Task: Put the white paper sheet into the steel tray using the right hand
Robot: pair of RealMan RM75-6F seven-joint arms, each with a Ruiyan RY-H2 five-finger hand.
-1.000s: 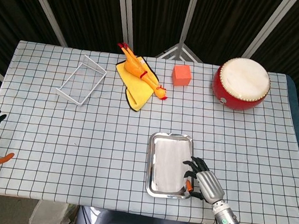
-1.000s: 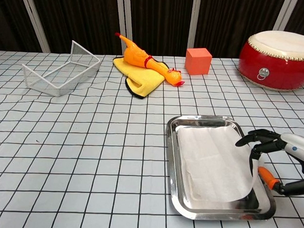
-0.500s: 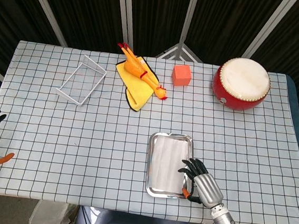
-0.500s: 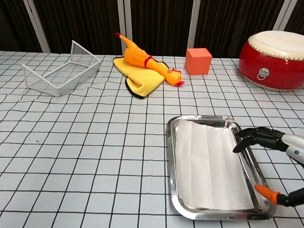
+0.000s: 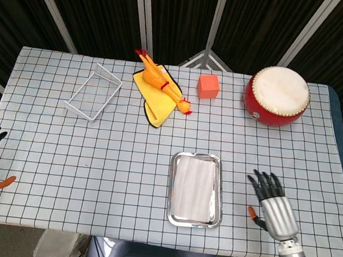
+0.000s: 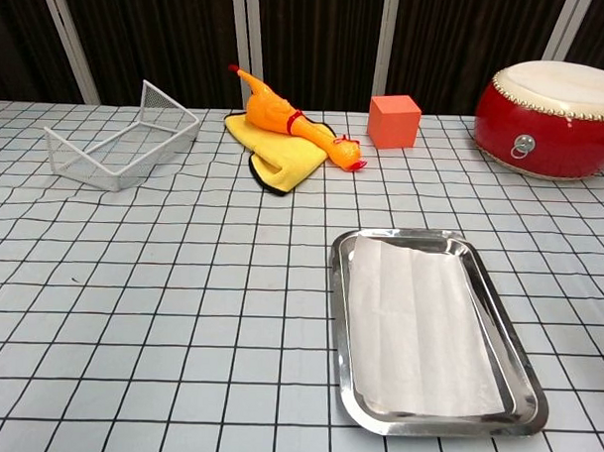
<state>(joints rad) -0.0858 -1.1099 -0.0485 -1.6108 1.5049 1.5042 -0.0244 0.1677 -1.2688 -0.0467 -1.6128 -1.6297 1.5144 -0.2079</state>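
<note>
One white paper sheet (image 6: 418, 326) blank, inside steel tray (image 6: 340, 338).

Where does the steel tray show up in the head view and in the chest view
Head view: the steel tray lies low and just right of centre, the white paper sheet flat inside it.
Chest view: the tray fills the lower right, sheet inside.
Shared landmark: the orange cube, farther back on the table in both.

white paper sheet (image 6: 419, 325) flat w/ faint creases, inside shiny rectangular steel tray (image 6: 338, 341), near table's front edge
</note>
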